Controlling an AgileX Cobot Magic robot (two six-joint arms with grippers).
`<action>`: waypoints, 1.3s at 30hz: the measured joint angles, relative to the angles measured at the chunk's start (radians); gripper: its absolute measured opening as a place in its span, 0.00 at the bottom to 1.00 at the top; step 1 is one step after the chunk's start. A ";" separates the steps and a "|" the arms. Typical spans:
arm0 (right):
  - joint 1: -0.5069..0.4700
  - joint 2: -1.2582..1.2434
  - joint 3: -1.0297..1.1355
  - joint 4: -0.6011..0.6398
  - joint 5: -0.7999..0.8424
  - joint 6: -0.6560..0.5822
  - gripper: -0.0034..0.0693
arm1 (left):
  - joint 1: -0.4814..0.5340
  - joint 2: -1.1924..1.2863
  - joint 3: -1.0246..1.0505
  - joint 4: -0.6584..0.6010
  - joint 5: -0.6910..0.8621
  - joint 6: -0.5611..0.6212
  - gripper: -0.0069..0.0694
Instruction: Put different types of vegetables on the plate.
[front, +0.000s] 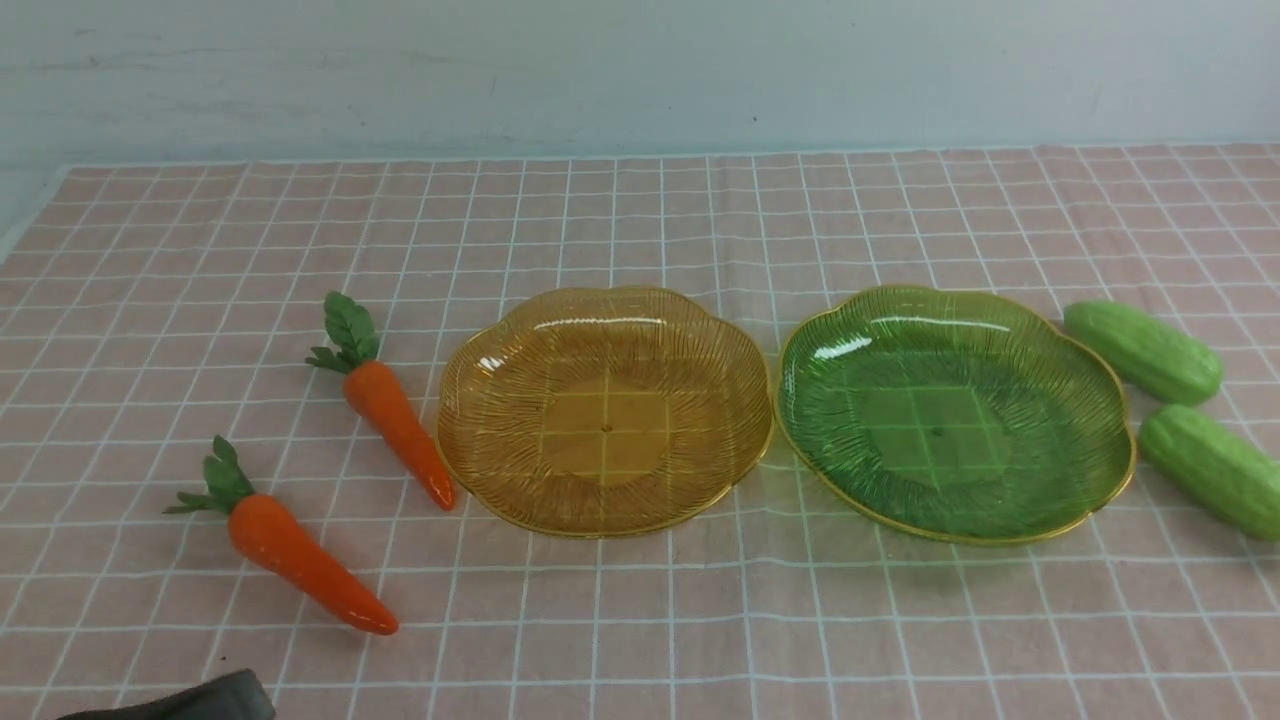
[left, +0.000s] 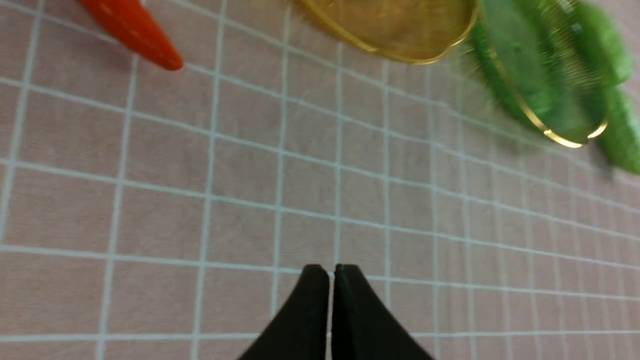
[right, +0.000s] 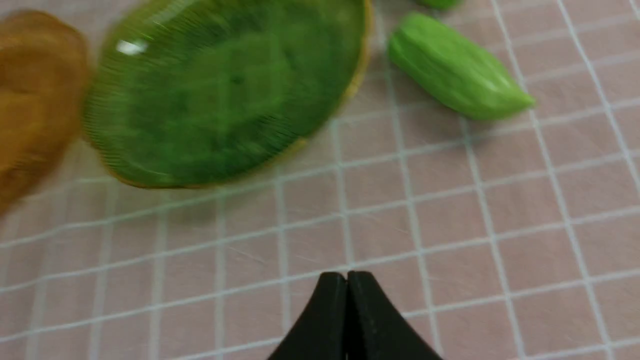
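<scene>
Two orange carrots with green tops lie left of the plates: one (front: 395, 415) beside the amber plate (front: 480, 470), the other (front: 300, 555) nearer the front. Two light-green cucumbers (front: 1145, 350) (front: 1215, 470) lie right of the green plate (front: 1100, 400). Both plates hold nothing. My left gripper (left: 331, 272) is shut and empty, over bare cloth short of the carrot tip (left: 145, 42). The right gripper (right: 347, 280) is also shut and empty, short of the green plate (right: 320, 120) and a cucumber (right: 457, 75). In the front view only a dark part of the left arm (front: 215, 700) shows.
A pink checked cloth (front: 640, 620) covers the table, which ends at a pale wall (front: 640, 70) behind. The cloth's left edge (front: 30, 235) shows at the far left.
</scene>
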 joint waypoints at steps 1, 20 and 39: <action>0.000 0.045 -0.015 -0.041 0.005 0.021 0.04 | 0.000 0.027 -0.010 0.020 0.002 0.007 0.09; -0.001 0.701 -0.254 -0.273 -0.081 -0.038 0.72 | 0.000 0.316 -0.072 0.139 0.085 0.139 0.38; -0.001 1.182 -0.497 -0.476 -0.120 -0.138 0.85 | 0.000 0.316 -0.072 0.139 0.086 0.148 0.40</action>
